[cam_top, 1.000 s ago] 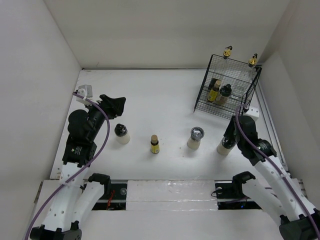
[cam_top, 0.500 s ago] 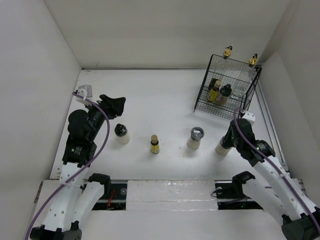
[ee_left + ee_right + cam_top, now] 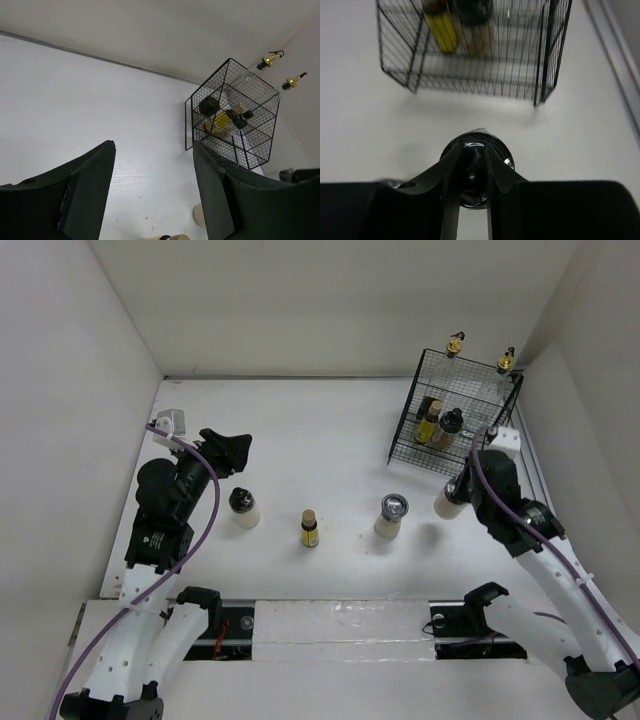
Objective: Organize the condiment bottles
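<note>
Cream body and dark lid: that is the carried shaker, pinched by its top between the narrow, closed fingers of my right gripper. It hangs just in front of the wire basket, and I judge it is off the table, though I can't be certain from above. Inside the basket I count five bottles: two tall glass bottles with gold pourers along the back, one yellow bottle and one dark-lidded shaker beside it at the front, and a dark one behind the yellow one. Three more wait on the table in a loose row: a near-left shaker, a small yellow bottle in the middle, and a middle shaker to its right, all well apart from the basket. My left gripper hovers above the near-left shaker's side of the table with its fingers apart and nothing between them. By my reckoning the job is about half done: five bottles stowed, a sixth on its way, three to fetch. The one in hand needs to clear the basket's front wire before I let it go.
</note>
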You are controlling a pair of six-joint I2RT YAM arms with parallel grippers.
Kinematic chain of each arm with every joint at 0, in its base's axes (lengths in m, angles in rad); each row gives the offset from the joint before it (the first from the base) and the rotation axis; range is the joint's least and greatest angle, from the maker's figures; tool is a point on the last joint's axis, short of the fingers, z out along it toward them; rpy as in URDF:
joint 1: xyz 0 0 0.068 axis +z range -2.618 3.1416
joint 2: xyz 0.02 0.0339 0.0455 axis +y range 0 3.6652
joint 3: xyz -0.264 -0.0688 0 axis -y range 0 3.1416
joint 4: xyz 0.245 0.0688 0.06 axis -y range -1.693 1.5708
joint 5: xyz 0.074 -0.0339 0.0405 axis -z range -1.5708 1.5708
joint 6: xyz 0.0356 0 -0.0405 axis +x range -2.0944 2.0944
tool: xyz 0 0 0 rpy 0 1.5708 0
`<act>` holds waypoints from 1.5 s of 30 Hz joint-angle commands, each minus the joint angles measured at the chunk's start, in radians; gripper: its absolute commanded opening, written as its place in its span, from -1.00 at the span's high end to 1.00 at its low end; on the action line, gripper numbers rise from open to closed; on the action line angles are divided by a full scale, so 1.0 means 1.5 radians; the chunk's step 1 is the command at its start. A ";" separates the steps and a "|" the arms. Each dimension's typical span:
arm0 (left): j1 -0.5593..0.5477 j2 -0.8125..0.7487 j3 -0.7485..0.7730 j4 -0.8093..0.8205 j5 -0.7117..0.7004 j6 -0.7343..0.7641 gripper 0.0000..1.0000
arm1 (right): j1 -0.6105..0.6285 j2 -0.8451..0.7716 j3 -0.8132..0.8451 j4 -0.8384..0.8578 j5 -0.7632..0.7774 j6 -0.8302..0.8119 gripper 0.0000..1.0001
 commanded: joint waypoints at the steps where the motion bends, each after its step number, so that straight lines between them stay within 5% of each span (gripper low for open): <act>1: -0.004 -0.004 -0.001 0.031 0.010 -0.008 -0.18 | -0.027 0.049 0.147 0.164 0.082 -0.092 0.83; 8: -0.004 -0.004 -0.001 0.031 0.004 -0.008 -0.18 | -0.152 0.182 0.248 0.296 0.025 -0.171 0.83; 19: -0.004 0.002 0.006 0.024 -0.004 -0.002 -0.18 | -0.306 0.340 0.365 0.345 -0.112 -0.191 0.85; 41: -0.004 0.015 0.006 0.024 0.003 0.004 -0.18 | -0.350 0.473 0.225 0.433 -0.186 -0.164 0.85; 45: -0.004 0.015 0.006 0.024 0.003 0.004 -0.18 | -0.337 0.509 0.210 0.433 -0.180 -0.158 0.71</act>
